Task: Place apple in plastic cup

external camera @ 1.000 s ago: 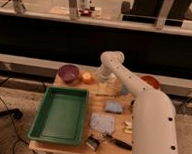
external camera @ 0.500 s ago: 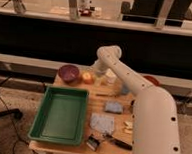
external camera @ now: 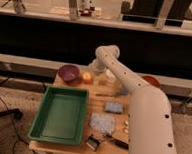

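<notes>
Gripper [external camera: 93,68] moved nearer, just beside apple [external camera: 87,77], near purple bowl [external camera: 69,72]

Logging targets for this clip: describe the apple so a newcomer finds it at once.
Find the big green tray on the wooden table; a purple bowl sits behind its far edge. The apple lies just right of that bowl in the picture, with the gripper close above it. It is the only small, round, orange-yellow thing there.

Matt wooden table [external camera: 94,105] under smooth claw [external camera: 93,68]
</notes>
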{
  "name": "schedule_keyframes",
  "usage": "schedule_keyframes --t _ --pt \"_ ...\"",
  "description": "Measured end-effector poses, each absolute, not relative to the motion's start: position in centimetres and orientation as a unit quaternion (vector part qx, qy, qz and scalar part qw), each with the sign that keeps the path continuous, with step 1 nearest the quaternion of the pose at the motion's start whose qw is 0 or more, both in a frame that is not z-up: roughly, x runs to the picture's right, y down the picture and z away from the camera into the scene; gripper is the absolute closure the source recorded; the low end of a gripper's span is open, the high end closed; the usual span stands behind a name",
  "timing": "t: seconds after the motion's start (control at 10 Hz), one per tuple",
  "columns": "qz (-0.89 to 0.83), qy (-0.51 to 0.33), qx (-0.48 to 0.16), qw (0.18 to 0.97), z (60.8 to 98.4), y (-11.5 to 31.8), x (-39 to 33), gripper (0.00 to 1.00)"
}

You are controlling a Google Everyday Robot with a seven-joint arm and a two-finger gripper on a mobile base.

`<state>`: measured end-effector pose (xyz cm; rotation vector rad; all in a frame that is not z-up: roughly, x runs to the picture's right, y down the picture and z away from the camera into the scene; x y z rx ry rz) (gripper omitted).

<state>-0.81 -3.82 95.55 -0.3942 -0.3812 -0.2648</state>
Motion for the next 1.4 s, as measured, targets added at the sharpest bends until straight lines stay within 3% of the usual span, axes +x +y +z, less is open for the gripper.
schedule_keyframes --t 0.8,1.4 --pt "-0.142 -0.228 -0.194 0.943 98.4 -4.5 -4.9 0.2" --pt "-0.143 -0.23 -0.228 0.935 101.1 -2.7 -5.0 0.2"
